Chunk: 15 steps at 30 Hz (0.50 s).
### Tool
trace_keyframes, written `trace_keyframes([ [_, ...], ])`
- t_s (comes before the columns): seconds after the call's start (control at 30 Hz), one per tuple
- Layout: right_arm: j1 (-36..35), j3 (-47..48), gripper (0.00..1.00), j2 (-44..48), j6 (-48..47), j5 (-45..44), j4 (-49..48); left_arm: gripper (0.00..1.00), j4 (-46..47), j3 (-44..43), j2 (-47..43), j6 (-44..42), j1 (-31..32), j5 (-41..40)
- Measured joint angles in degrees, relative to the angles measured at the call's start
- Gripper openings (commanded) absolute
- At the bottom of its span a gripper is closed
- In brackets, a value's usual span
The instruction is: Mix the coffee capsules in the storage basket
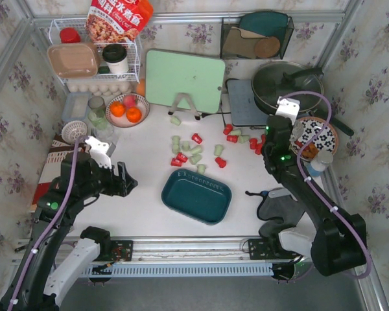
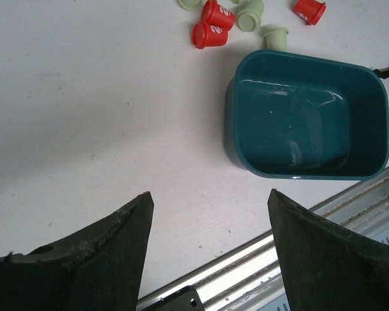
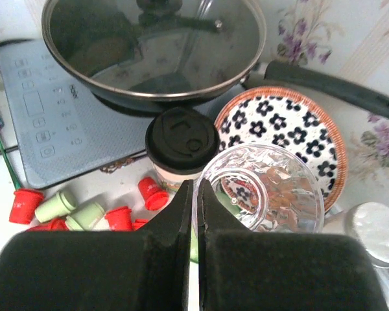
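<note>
The dark teal storage basket [image 1: 196,196] stands empty near the front middle of the table; it also shows in the left wrist view [image 2: 305,123]. Red and pale green coffee capsules [image 1: 188,152] lie loose behind it, and another cluster [image 1: 243,137] lies to the right. The left wrist view shows some capsules [image 2: 211,29] beside the basket's far rim. My left gripper [image 1: 126,178] [image 2: 211,193] is open and empty, left of the basket. My right gripper [image 1: 272,133] [image 3: 194,184] is shut on the rim of a clear cup, over the right-hand capsules [image 3: 120,217].
A lidded frying pan [image 1: 286,84] sits on a cooktop [image 1: 243,103] at the back right. A flowered plate [image 1: 318,136] and a black-lidded cup [image 3: 181,139] stand close to the right gripper. A green cutting board [image 1: 185,79], a fruit bowl [image 1: 128,110] and a wire rack [image 1: 94,58] stand behind.
</note>
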<state>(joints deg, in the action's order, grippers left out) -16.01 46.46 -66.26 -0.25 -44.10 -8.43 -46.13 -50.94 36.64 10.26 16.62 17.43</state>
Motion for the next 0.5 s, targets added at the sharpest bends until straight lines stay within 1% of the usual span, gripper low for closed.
trace_keyframes([
  [0.1,1.95,-0.28,0.0,-2.14,2.32,3.63,0.76,0.74,0.0,0.0,0.33,0.0,0.0,0.0],
  [0.23,2.8,-1.14,0.0,-4.83,4.66,6.86,1.11,0.74,0.02,0.0,0.94,0.04,0.0,0.0],
  [0.5,5.11,-2.64,0.0,-7.52,7.56,10.91,1.07,0.74,0.02,0.0,2.38,0.13,0.0,0.0],
])
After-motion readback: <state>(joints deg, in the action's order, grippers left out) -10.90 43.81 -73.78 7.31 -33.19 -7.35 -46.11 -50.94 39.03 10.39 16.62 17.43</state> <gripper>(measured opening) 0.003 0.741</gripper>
